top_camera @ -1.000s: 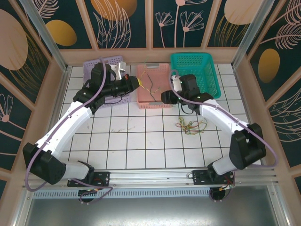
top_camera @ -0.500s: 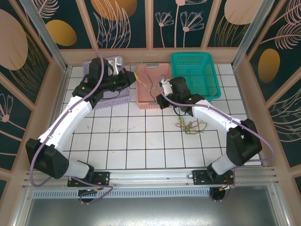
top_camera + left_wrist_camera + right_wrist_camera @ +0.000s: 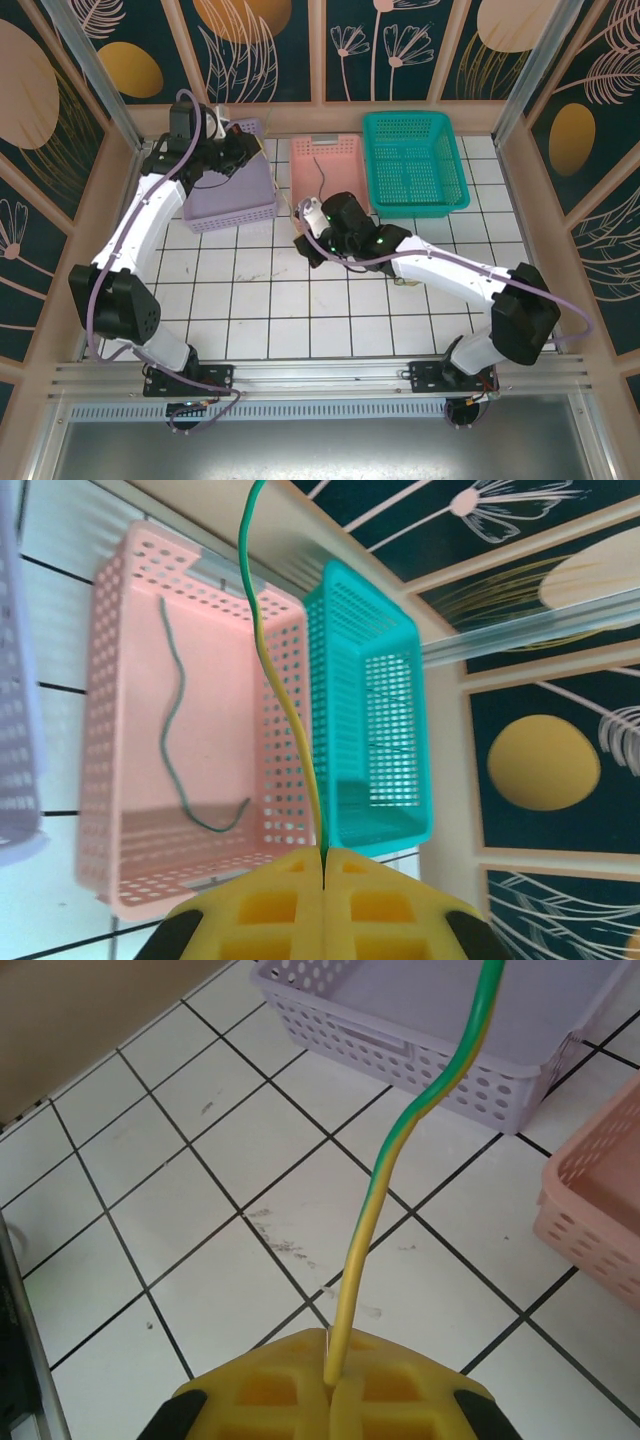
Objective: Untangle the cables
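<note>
Yellow-green cable (image 3: pixel 400 1150), pinched tight by left gripper (image 3: pixel 323 858) (over the far-left lilac basket (image 3: pixel 235 205)) and right gripper (image 3: pixel 335 1385) at centre, probably spans them; green cable (image 3: pixel 172 710) lies in the pink basket (image 3: pixel 120 580). A hard pull apart could slip it free.

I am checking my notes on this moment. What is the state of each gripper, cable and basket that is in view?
left gripper: shut on the yellow-green cable.
right gripper: shut on the yellow-green cable.
yellow-green cable: pinched in both grippers, held in the air.
dark green cable: lying loose in the pink basket.
teal basket: upright, empty.
lilac basket: upright.
</note>
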`<action>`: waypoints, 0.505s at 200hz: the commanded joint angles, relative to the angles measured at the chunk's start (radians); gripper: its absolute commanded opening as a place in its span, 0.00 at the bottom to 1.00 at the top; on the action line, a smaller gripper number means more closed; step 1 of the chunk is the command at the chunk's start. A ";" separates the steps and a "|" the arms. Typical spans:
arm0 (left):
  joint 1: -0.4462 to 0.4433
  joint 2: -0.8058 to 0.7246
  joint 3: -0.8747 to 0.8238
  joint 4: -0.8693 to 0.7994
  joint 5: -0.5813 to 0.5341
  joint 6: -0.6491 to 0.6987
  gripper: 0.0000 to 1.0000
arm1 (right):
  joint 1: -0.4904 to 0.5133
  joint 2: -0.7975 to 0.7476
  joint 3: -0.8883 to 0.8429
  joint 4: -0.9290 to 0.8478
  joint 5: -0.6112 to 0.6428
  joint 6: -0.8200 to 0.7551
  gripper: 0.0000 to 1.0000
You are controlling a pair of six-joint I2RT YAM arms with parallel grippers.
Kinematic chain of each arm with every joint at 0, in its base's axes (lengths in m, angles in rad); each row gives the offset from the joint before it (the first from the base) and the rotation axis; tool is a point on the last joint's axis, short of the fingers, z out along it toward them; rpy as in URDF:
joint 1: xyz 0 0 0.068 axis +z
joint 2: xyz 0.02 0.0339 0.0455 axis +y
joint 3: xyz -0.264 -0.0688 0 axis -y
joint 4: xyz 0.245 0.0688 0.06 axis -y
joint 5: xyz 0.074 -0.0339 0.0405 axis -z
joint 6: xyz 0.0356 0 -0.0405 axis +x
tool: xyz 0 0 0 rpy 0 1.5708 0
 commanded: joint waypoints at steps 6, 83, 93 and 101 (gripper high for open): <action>0.040 0.012 0.124 -0.005 -0.156 0.126 0.00 | -0.011 0.073 0.099 -0.137 -0.010 -0.002 0.29; 0.113 0.121 0.381 -0.191 -0.469 0.339 0.00 | -0.224 -0.005 0.244 -0.105 -0.157 0.254 0.61; 0.130 0.158 0.417 -0.197 -0.478 0.347 0.00 | -0.238 -0.022 0.234 -0.105 -0.162 0.278 0.62; 0.142 0.182 0.438 -0.198 -0.483 0.351 0.00 | -0.247 -0.034 0.223 -0.101 -0.168 0.296 0.61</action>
